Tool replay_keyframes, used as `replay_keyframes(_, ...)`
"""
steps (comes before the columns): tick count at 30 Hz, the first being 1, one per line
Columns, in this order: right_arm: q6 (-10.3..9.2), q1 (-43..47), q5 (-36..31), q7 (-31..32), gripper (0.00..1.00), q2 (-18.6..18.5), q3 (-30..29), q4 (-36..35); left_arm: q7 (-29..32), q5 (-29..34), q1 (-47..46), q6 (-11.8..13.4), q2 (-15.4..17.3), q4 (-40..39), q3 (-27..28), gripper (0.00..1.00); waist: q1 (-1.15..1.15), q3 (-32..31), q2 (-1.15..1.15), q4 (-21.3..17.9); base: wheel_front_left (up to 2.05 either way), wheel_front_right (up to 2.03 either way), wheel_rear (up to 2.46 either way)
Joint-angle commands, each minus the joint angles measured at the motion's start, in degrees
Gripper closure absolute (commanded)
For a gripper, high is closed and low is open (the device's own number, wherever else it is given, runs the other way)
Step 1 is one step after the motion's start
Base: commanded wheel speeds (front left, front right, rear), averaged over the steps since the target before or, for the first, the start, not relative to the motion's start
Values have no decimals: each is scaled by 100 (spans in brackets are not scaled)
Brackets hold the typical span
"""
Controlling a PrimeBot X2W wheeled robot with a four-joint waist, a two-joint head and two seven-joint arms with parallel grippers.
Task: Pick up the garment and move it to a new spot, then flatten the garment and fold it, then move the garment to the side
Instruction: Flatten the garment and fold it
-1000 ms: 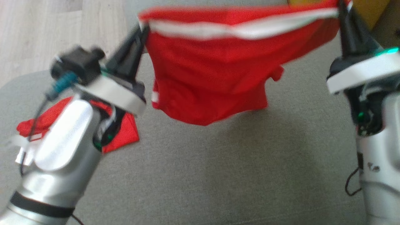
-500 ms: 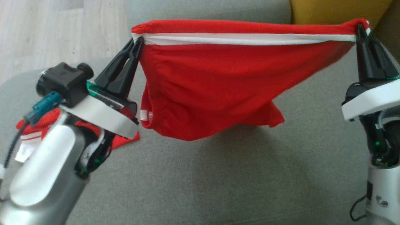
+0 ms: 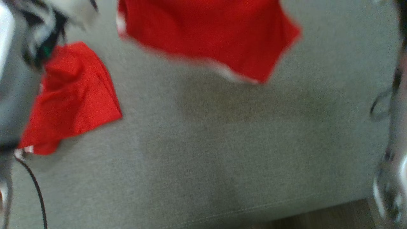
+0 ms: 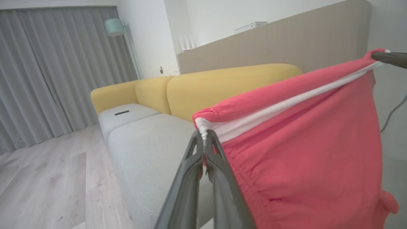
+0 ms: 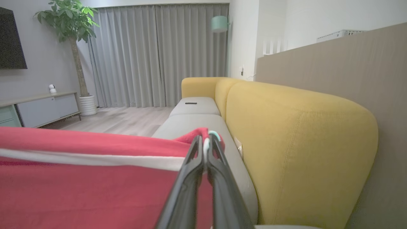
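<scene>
The garment (image 3: 203, 31) is a red pair of shorts with a white band along its waist. It hangs in the air over the grey sofa seat (image 3: 222, 152), stretched between my two grippers. In the left wrist view my left gripper (image 4: 203, 140) is shut on one end of the waistband of the garment (image 4: 302, 152). The right gripper's dark tip (image 4: 389, 58) pinches the far end. In the right wrist view my right gripper (image 5: 205, 143) is shut on that end of the garment (image 5: 79, 178). The head view is blurred and takes in the garment's hanging lower part.
A second red garment (image 3: 73, 98) lies crumpled on the seat at the left, beside my left forearm (image 3: 9, 79). The yellow backrest (image 5: 295, 143) runs behind the seat. Wooden floor (image 4: 41, 184) lies beyond the sofa's left end. A small dark remote (image 4: 121, 112) rests on the far seat.
The head camera has tilted down, so the seat's front edge has come into view and the grippers have gone past the top. The garment stays stretched between both shut grippers.
</scene>
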Motion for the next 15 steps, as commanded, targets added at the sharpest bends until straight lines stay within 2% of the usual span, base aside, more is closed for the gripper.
replay_keyframes(1,-5,-738,-13,-309,100,-78,41,230,-166,112,-744,-30,176,184,278,100,-3,660,0,-129,0,0,0)
replay_keyframes(5,-5,-1957,-72,-1253,100,-182,-62,1329,-740,219,-1789,-99,-80,1033,292,100,-3,872,0,-99,0,0,0)
replay_keyframes(8,-5,-2434,-152,-1908,100,-219,-96,1980,-1138,244,-2220,-131,-283,1539,244,100,-3,928,0,-87,0,0,0)
replay_keyframes(11,-5,-2502,-149,-2384,100,-186,-78,2538,-1348,218,-2316,-157,-473,1890,150,100,-3,941,0,-77,0,0,0)
replay_keyframes(15,-5,-2245,-132,-2561,100,-147,161,3080,-1420,167,-2072,-172,-611,2126,-10,100,-3,923,0,-76,0,0,0)
